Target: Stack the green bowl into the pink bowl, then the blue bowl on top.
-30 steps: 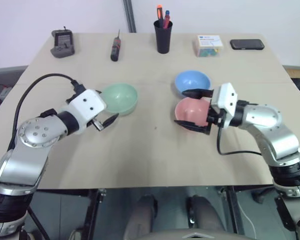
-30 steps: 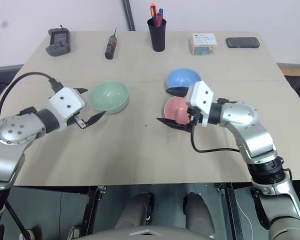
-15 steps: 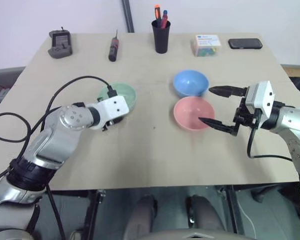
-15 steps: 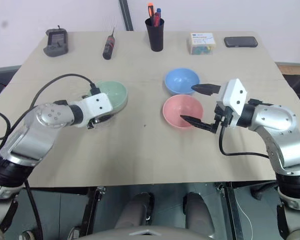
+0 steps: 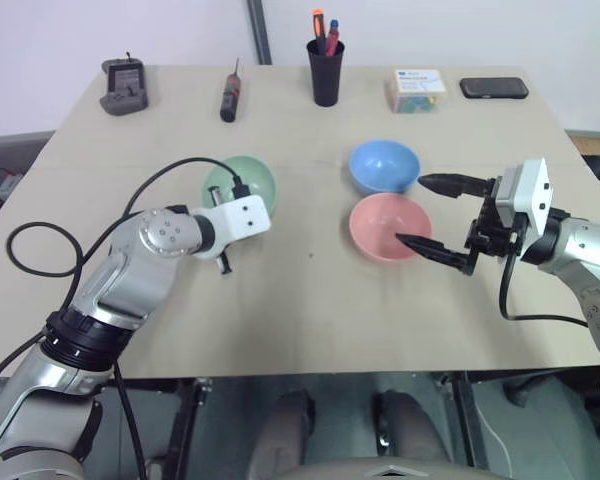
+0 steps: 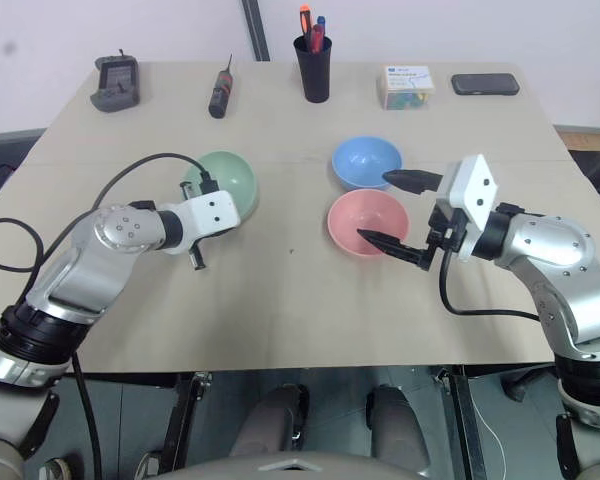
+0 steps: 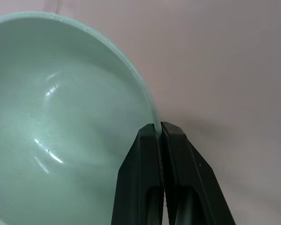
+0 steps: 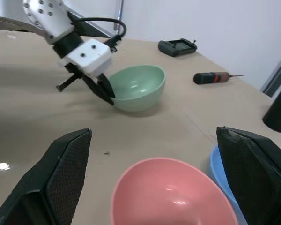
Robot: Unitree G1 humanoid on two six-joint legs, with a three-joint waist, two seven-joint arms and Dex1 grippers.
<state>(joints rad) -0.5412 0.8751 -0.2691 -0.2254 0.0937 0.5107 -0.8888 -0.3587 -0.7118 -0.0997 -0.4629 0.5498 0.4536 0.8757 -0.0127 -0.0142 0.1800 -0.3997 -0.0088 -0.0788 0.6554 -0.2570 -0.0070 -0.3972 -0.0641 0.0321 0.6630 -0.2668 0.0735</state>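
Left claw (image 7: 160, 129) pinches the rim of the round pale mint-green plastic bowl (image 5: 242, 186) on the bench (image 5: 300, 320).
Right claw (image 5: 432, 215) gapes wide just beside the salmon-pink plastic bowl (image 5: 388, 227); the sky-blue plastic bowl (image 5: 384, 166) sits just behind it.

Along the desk's (image 5: 310, 310) far edge I see a black handheld device (image 5: 126, 86) near the far-left corner, then a screwdriver (image 5: 229, 96), a black pen cup (image 5: 326, 72) holding pens, a small clear box (image 5: 417, 89), and a black phone (image 5: 493, 88) toward the far-right corner.
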